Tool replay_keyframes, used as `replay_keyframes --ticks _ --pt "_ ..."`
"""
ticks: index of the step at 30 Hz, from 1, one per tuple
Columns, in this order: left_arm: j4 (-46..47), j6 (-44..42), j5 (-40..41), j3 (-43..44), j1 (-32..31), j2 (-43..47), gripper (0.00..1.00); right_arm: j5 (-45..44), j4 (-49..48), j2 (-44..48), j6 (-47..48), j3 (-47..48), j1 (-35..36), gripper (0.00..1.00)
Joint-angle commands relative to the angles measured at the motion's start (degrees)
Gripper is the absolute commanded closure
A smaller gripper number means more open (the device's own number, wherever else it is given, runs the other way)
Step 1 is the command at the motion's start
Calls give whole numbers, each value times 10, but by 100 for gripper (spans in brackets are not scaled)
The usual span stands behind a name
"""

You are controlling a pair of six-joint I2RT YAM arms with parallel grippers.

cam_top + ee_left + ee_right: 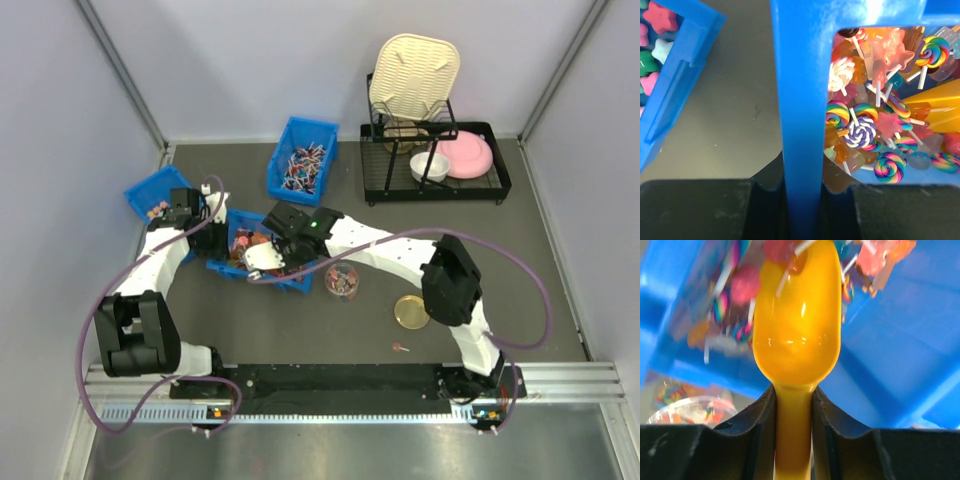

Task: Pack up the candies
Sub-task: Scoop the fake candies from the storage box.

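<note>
The candies (875, 120) are tiny swirl lollipops and red, orange and pink sweets piled in the middle blue bin (292, 285). My left gripper (802, 187) is shut on that bin's left wall (802, 100); in the top view it (212, 238) sits at the bin's left end. My right gripper (792, 405) is shut on the handle of a yellow scoop (796, 335), whose bowl pushes into the candies (740, 295) inside the bin. The scoop's edge (940, 107) shows in the left wrist view. In the top view my right gripper (270, 255) hangs over the bin.
A clear round tub (341, 280) holding some sweets stands right of the bin, with its yellowish lid (411, 311) nearer the front. One sweet (400, 348) lies loose. Two more blue bins (155, 195) (300, 160) stand left and behind. A dish rack (435, 165) is at the back right.
</note>
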State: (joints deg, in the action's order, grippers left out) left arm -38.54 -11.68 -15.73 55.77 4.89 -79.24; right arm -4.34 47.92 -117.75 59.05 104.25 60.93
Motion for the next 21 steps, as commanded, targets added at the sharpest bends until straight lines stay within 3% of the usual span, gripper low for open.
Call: replay_keyframes --ticks 1,5,21 --pt "107 62 -106 33 2 35 100 79 21 -70 -70 50 12 100" --pt "107 62 -109 32 2 37 100 68 -92 -92 -122 31 15 100" --pt "109 62 -119 30 7 43 100 90 -216 -86 -326 41 8 100"
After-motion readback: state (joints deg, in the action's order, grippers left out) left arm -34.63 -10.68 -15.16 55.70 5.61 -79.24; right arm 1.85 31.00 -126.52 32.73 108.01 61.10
